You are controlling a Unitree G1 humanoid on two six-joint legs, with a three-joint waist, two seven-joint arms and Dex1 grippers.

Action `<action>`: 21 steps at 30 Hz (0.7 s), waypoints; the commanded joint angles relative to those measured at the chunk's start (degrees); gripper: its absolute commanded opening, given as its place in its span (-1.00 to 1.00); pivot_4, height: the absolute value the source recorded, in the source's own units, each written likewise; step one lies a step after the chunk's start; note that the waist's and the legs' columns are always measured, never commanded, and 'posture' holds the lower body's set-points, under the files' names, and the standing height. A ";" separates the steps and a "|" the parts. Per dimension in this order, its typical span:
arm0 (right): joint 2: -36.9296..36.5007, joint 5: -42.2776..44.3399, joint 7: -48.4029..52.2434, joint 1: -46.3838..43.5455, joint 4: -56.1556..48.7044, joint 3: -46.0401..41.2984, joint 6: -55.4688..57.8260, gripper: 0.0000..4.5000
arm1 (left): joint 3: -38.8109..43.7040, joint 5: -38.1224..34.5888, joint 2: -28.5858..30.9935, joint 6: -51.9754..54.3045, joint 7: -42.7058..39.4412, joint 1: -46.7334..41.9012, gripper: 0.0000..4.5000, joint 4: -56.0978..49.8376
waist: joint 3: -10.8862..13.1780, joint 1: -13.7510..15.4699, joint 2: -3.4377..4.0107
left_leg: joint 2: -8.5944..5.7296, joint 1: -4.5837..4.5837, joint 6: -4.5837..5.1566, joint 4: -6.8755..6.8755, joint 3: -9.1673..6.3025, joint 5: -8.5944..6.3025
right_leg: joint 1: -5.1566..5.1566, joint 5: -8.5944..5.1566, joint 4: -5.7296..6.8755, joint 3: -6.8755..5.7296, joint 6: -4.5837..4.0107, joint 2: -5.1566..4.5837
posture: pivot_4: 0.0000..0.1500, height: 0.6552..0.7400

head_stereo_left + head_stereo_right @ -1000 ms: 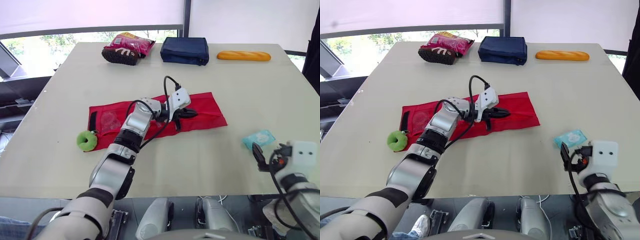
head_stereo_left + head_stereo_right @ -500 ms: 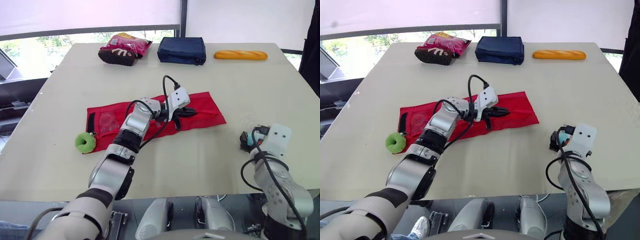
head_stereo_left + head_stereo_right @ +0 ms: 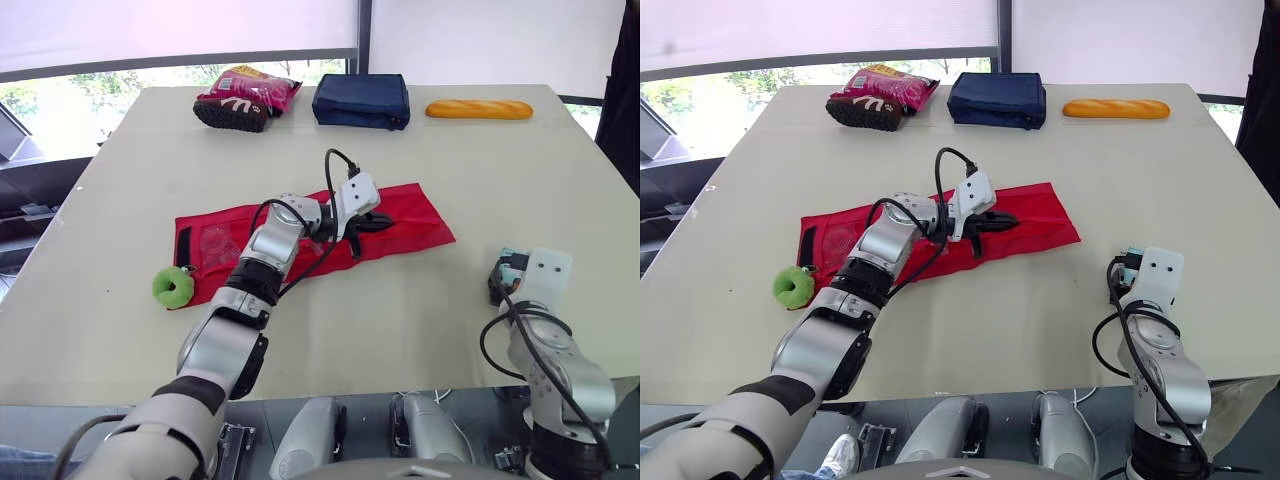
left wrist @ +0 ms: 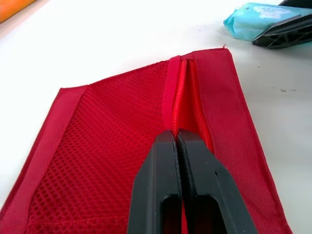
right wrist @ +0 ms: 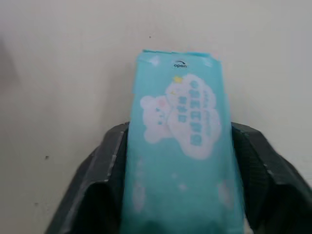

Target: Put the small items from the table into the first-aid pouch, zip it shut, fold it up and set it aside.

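Note:
The red first-aid pouch (image 3: 410, 215) lies flat and unfolded at the table's middle, mesh side up. My left gripper (image 3: 375, 225) rests on it, shut on the zipper line (image 4: 179, 97) near the pouch's right end. A teal tissue pack (image 5: 183, 146) lies on the table near the right front edge. My right gripper (image 3: 503, 272) is low over it, one finger pressed against each long side of the pack. A green roll (image 3: 173, 287) sits on the table touching the pouch's left front corner.
Along the far edge lie a pink snack bag (image 3: 250, 88) on a dark brown item (image 3: 225, 113), a navy pouch (image 3: 360, 100) and an orange bread loaf (image 3: 478, 109). A black cable (image 3: 335, 165) loops above my left wrist.
My right arm has come down and forward to the tissue pack, and its fingers now hold the pack's sides. The left gripper has stayed on the zipper.

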 commanded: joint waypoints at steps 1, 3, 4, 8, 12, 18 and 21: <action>-3.99 -0.39 3.91 2.06 -6.17 -0.21 1.54 0.07 | 1.09 -0.57 0.71 -1.64 -0.06 -2.30 -1.00 -0.17 | 0.00 -0.06 0.00 | 0.00 0.00 0.00 0.00 0.01 0.00 | 0.01 0.00 -0.01 0.00 0.00 0.02 | 1.00 0.99; -7.47 0.78 7.67 3.92 -8.69 -0.57 2.71 0.07 | 0.84 -0.44 0.89 -2.21 -0.33 -2.62 -1.00 0.43 | 0.00 -0.10 0.02 | 0.00 0.02 0.00 -0.01 0.01 0.00 | 0.00 0.00 -0.01 0.02 0.01 0.04 | 1.00 0.99; -8.88 1.16 9.17 4.56 -9.65 -0.76 3.35 0.07 | 0.76 -0.41 0.92 -2.42 -0.42 -2.74 -1.00 0.65 | 0.01 -0.10 0.03 | 0.01 0.01 0.01 -0.01 0.01 0.00 | 0.00 0.00 -0.01 0.01 0.01 0.04 | 1.00 0.99; -13.09 3.55 14.99 6.16 -12.02 -2.20 4.98 0.07 | 0.61 -0.38 0.82 -3.06 -0.73 -3.23 -1.00 1.31 | 0.01 -0.11 0.02 | 0.01 0.01 0.02 0.00 0.02 -0.01 | 0.01 -0.01 -0.03 0.01 0.01 0.06 | 1.00 0.99; -14.06 5.53 18.04 6.28 -12.34 -4.82 7.08 0.07 | 0.46 -0.31 0.74 -3.47 -1.16 -3.56 -1.00 1.67 | 0.01 -0.09 0.02 | 0.03 0.00 0.05 0.00 0.00 -0.03 | 0.01 -0.01 -0.03 -0.01 0.02 0.04 | 1.00 0.99; -12.57 4.30 17.79 8.46 -10.56 -3.97 6.95 -0.05 | 0.39 -0.16 0.63 -4.00 -1.42 -3.79 -1.00 2.15 | 0.01 -0.04 0.02 | 0.02 0.00 0.04 0.01 0.01 -0.02 | 0.02 -0.01 -0.03 -0.01 0.02 -0.10 | 1.00 0.99; -11.76 4.07 17.65 8.99 -11.18 -4.11 6.75 -0.50 | 0.42 -0.14 0.65 -4.09 -1.44 -3.94 -1.00 2.29 | 0.01 -0.06 0.02 | 0.03 0.00 0.03 0.01 0.00 -0.01 | 0.01 -0.01 -0.03 -0.01 0.02 -0.10 | 1.00 0.99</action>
